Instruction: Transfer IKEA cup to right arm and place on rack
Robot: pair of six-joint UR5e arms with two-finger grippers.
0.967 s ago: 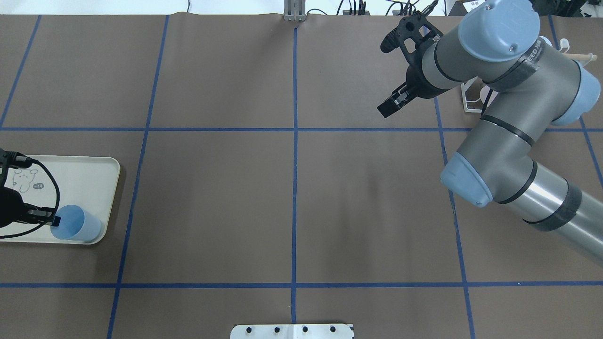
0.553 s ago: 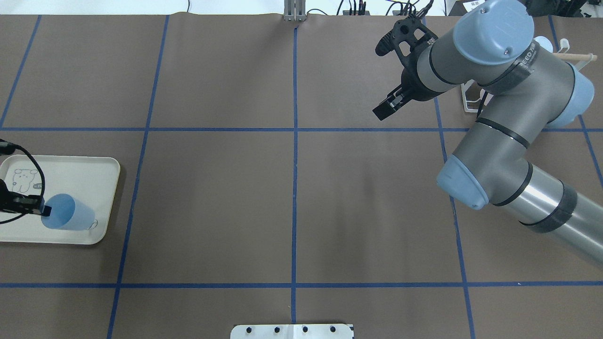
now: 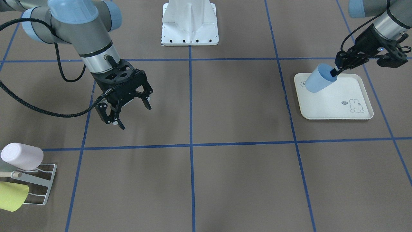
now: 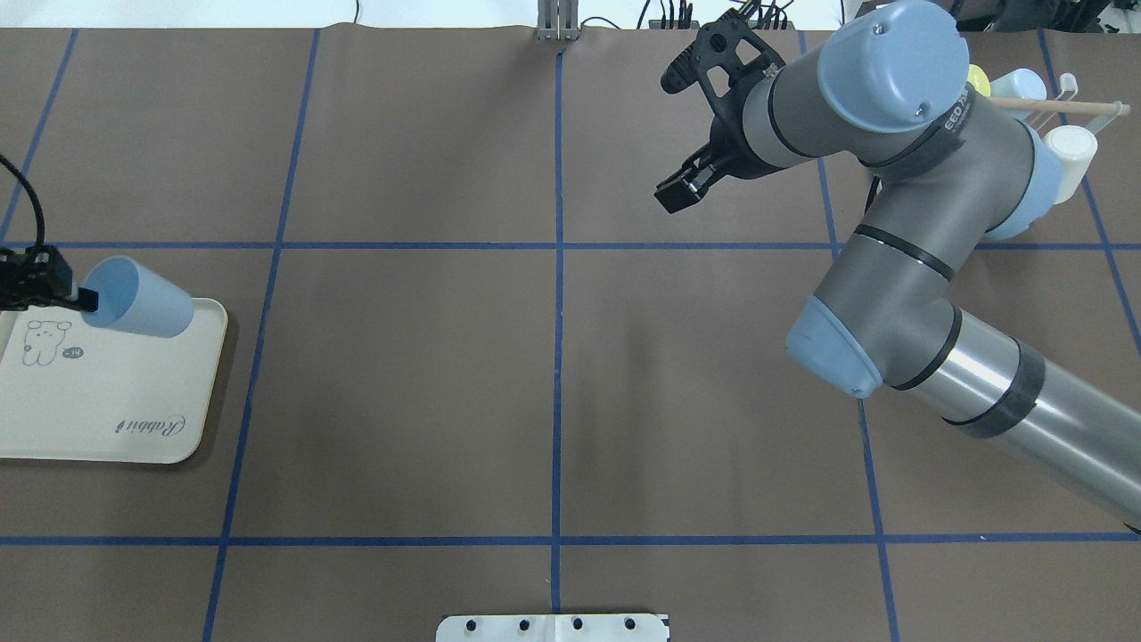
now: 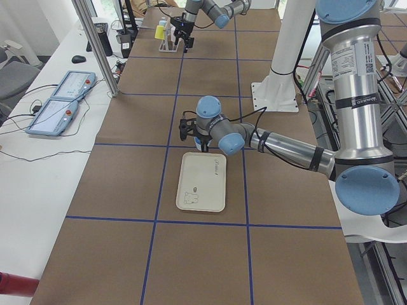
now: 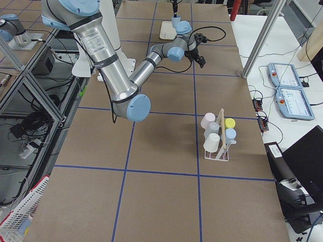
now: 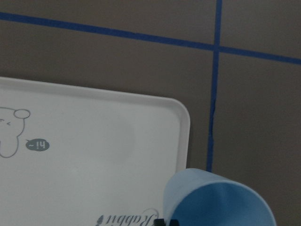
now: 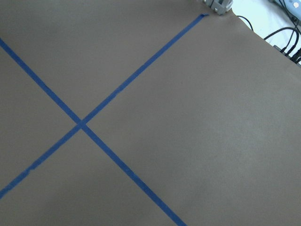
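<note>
IKEA cup [image 3: 318,82], light blue, is pinched at the rim by the left gripper [image 3: 336,69], jaws closed on the wall with one finger inside the mouth. Cup is tilted almost onto its side, mouth toward the gripper, base pointing at the table centre. It hangs over the cream rabbit-print tray [image 3: 334,106] near one corner and looks lifted clear of it; the wrist view shows only the cup rim over that corner.

Right gripper [image 3: 135,117] has its fingers spread wide and nothing between them. It hovers above the brown table [image 3: 225,180] on the robot's right half, well apart from the cup. Right arm [image 4: 891,223] is bent back over that side.

Rack [image 3: 38,180] sits at the table's far right end. It carries a white cup [image 3: 22,156] and a yellow-green cup [image 3: 11,196].
</note>
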